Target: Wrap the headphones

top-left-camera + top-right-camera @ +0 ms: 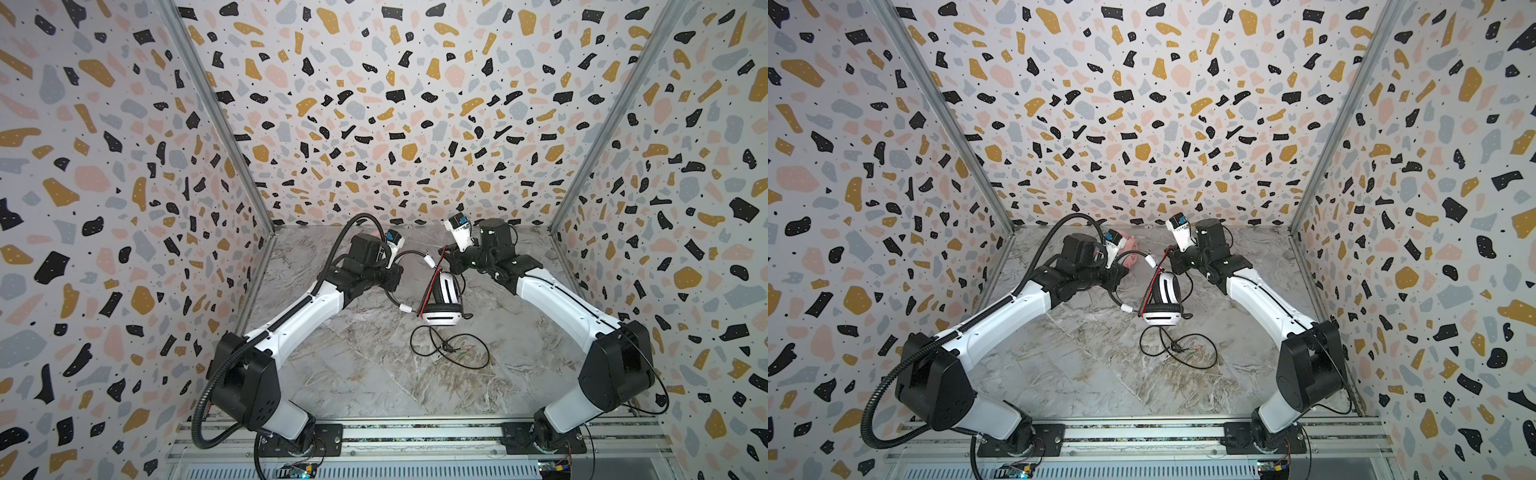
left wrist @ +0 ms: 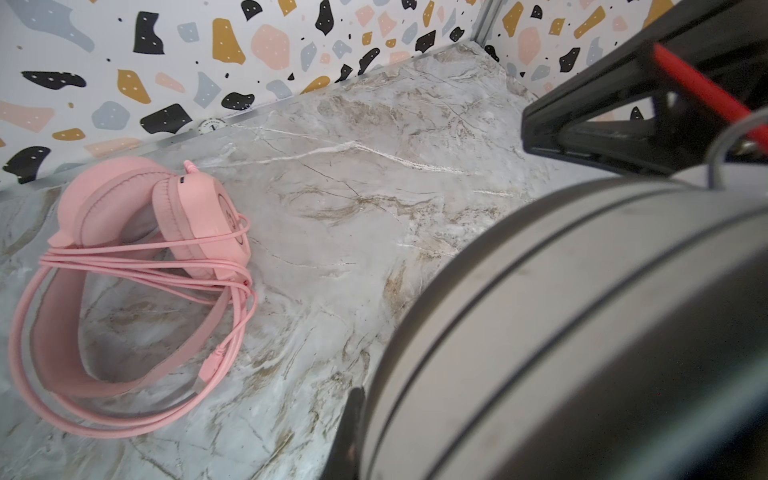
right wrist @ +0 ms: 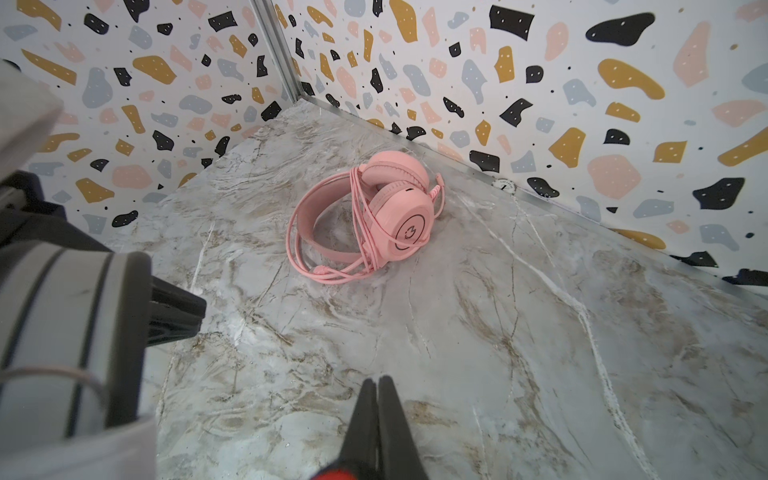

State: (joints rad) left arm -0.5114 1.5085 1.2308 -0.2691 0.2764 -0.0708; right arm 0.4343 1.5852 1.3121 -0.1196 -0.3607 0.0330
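Nearest the bases: black cable (image 1: 446,347), slack in loops on the table (image 1: 374,386), on the near side of both jaws, probably closer to the right arm. Then white-and-black headset (image 1: 441,297) between the grippers: hangs by its band from the left one, points its long axis near-to-far. Right gripper (image 3: 377,382): pressed together, red cord (image 2: 702,85) at its base, pinch unclear. Left gripper (image 1: 395,276): closed on the band, holding the headset up. Farthest: pink headset (image 3: 365,220), wound, by the back wall.
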